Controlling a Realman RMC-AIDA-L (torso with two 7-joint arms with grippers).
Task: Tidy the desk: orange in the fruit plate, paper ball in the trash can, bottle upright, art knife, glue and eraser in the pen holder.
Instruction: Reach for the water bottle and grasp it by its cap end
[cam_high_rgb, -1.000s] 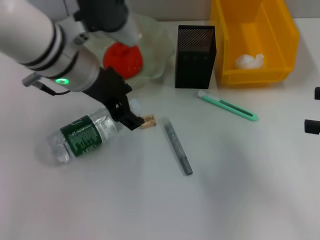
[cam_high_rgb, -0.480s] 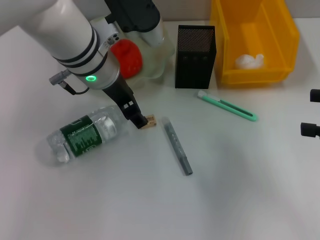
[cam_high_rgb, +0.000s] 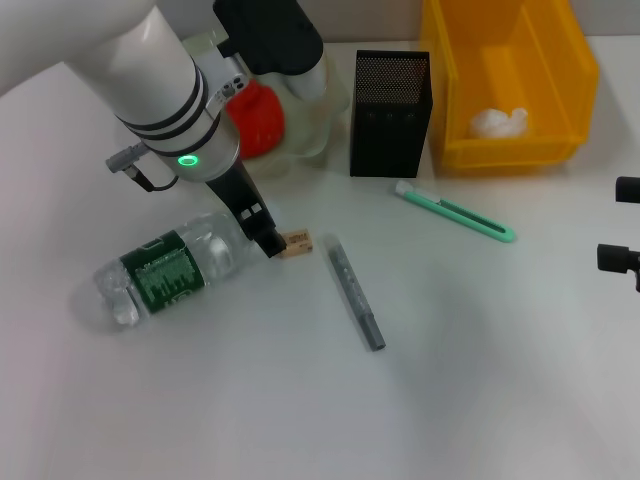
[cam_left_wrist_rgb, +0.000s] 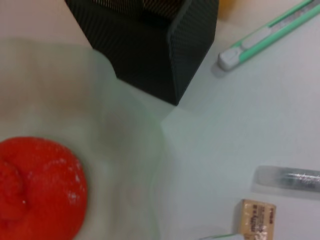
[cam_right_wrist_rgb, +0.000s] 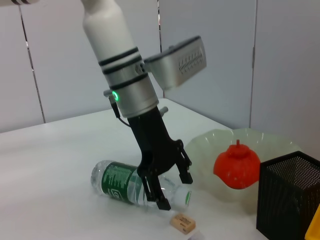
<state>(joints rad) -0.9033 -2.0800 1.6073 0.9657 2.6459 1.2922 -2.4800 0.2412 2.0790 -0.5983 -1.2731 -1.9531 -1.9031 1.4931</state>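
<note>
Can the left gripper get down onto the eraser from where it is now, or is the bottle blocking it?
Probably yes. The left gripper, fingers open, hangs between the lying bottle and the eraser. The bottle lies on one side only; the glue stick lies apart on the other side, and nothing covers the eraser.

The left claw (cam_high_rgb: 268, 243) hangs wedged between the lying bottle (cam_high_rgb: 165, 267) and the eraser (cam_high_rgb: 296, 242). The glue stick (cam_high_rgb: 356, 292) lies just right; the near surface (cam_high_rgb: 320, 420) is open.

left gripper (cam_high_rgb: 268, 243): low over desk, fingers spread | right gripper (cam_high_rgb: 622, 225): parked at right edge
</note>
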